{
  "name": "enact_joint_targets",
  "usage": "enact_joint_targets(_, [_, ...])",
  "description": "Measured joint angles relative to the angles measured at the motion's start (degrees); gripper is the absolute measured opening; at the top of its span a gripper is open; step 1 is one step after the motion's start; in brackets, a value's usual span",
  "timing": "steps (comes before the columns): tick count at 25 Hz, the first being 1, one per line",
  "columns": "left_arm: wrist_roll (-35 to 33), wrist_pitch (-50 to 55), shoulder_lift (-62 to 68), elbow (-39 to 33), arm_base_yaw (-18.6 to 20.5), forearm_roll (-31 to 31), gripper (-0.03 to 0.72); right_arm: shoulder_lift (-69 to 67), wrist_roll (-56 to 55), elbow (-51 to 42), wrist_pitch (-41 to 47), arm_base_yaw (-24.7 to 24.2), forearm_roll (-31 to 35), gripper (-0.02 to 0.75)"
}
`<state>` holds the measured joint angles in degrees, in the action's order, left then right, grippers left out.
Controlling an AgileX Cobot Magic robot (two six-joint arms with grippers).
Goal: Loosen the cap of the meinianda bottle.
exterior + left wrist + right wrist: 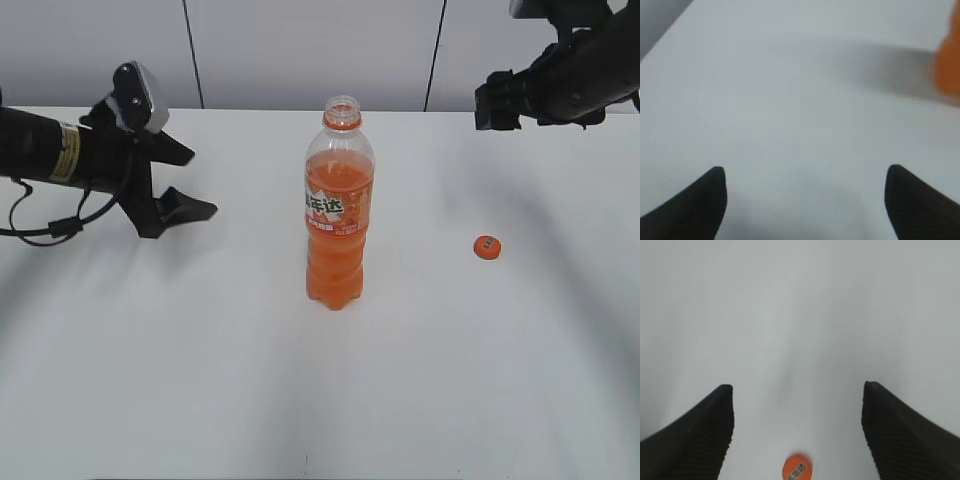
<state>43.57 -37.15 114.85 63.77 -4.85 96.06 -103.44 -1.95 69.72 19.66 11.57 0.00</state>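
Right of the uncapped meinianda bottle (339,205), the cap (487,247).

Bottle (339,205) upright mid-table, bare table (200,380) all around; cap (486,246) flat, well right

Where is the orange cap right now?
The cap lies on the white table in the exterior view, off to the right of the open meinianda bottle, apart from it and held by neither arm.
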Motion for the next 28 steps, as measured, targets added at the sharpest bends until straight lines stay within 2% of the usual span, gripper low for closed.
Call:
enact_joint_targets(3, [1.6,12.3,-3.6,0.0,0.0,-2.5,0.579,0.1,0.0,2.9,0.4,0.0,-1.1,0.595])
enact_joint_targets(10, [2.1,32.1,-10.1,0.0,0.1,-19.6,0.575,0.1,0.0,9.1,3.3,0.0,-7.5,0.595])
enact_joint_targets(19, [0.7,58.9,-12.0,0.0,0.2,-33.1,0.555,0.1,0.0,18.0,12.6,0.0,-12.3,0.595])
enact_joint_targets(22, [-6.1,64.0,-13.5,0.0,0.2,-42.4,0.552,0.1,0.0,19.8,16.7,0.0,-12.8,0.595])
enact_joint_targets(26, [-24.0,73.4,-14.0,2.4,0.2,-61.7,0.552,0.1,0.0,21.5,21.5,0.0,-12.9,0.595])
enact_joint_targets(28, [-30.7,78.8,-14.0,5.1,0.2,-68.7,0.552,0.1,0.0,22.1,25.0,0.0,-12.9,0.595])
